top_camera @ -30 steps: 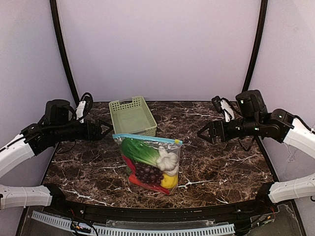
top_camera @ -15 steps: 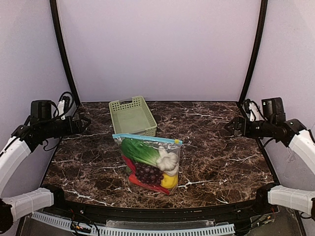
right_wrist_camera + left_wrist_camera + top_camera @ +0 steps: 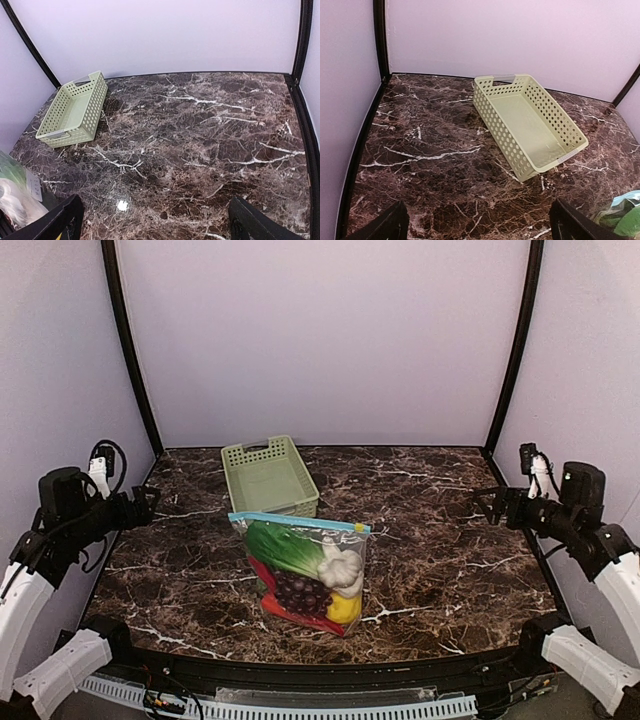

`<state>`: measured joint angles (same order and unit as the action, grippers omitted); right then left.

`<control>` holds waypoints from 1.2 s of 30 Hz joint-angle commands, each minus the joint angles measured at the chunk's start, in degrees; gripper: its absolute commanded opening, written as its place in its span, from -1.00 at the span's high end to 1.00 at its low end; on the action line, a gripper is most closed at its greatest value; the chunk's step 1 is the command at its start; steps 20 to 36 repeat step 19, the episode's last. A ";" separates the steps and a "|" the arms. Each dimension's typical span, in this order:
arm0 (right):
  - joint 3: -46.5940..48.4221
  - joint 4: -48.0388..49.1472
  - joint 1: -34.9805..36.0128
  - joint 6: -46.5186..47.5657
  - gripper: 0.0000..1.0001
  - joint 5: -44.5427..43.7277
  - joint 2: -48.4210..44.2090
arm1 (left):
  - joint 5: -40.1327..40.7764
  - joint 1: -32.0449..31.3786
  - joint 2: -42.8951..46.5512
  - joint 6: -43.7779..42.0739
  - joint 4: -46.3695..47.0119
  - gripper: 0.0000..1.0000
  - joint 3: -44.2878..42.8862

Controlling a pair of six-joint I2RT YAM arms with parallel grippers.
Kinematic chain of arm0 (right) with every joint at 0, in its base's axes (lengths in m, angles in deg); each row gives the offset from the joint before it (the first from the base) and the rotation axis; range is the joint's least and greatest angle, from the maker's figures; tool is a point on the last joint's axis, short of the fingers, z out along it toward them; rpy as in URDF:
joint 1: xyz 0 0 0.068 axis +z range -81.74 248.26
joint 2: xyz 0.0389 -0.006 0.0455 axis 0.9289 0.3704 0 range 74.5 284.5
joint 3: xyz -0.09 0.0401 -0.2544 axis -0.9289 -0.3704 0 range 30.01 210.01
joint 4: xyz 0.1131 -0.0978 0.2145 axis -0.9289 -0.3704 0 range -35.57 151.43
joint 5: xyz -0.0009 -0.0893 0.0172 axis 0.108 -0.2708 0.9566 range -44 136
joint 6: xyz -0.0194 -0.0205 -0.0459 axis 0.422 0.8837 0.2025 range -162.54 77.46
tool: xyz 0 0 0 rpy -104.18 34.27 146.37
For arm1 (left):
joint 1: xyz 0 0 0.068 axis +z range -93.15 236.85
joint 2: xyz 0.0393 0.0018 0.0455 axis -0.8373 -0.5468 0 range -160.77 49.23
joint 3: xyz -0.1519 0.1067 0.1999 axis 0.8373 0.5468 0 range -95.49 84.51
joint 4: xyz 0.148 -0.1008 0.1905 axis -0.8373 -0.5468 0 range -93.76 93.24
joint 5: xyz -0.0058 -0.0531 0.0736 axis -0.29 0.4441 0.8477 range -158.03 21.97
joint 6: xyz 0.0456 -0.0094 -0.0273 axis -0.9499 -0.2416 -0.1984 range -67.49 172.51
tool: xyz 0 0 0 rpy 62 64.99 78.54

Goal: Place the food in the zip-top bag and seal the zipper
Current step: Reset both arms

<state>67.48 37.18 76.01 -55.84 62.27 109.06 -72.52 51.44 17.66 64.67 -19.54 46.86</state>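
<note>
At the left worktop (image 3: 450,560) edge our left gripper (image 3: 148,500) hung with fingers wide apart, holding nothing. In the middle the zip-top bag (image 3: 300,540) sat just before the basket (image 3: 268,475), the food (image 3: 310,585) inside it. The zipper (image 3: 290,520) looked closed, its slider (image 3: 360,528) at the right end. Our right gripper (image 3: 492,506), far right, was also spread and empty. We judged it best to keep both arms clear of the bag, so the seal would not be disturbed.
</note>
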 commanded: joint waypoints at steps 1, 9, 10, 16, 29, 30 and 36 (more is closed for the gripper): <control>-3.55 9.23 -0.41 2.31 -0.97 -0.09 -4.77 | 6.04 0.18 1.09 -1.81 1.48 -0.98 1.99; -5.47 9.95 -0.37 2.13 -0.97 -2.12 -8.02 | 8.20 0.25 1.51 -2.03 0.82 -0.97 2.22; -5.46 9.93 -0.37 2.18 -0.97 -2.13 -8.02 | 8.23 0.23 1.51 -2.18 0.77 -0.97 2.27; -5.34 9.71 -0.37 2.21 -0.97 -2.76 -7.47 | 8.05 0.22 0.71 -3.02 0.75 -0.97 2.34; -5.09 9.37 -0.40 2.28 -0.97 -2.88 -6.86 | 8.96 0.23 0.18 -1.56 0.68 -0.97 2.20; -5.09 9.37 -0.40 2.28 -0.97 -2.88 -6.86 | 8.96 0.23 0.18 -1.56 0.68 -0.97 2.20; -5.09 9.37 -0.40 2.28 -0.97 -2.88 -6.86 | 8.96 0.23 0.18 -1.56 0.68 -0.97 2.20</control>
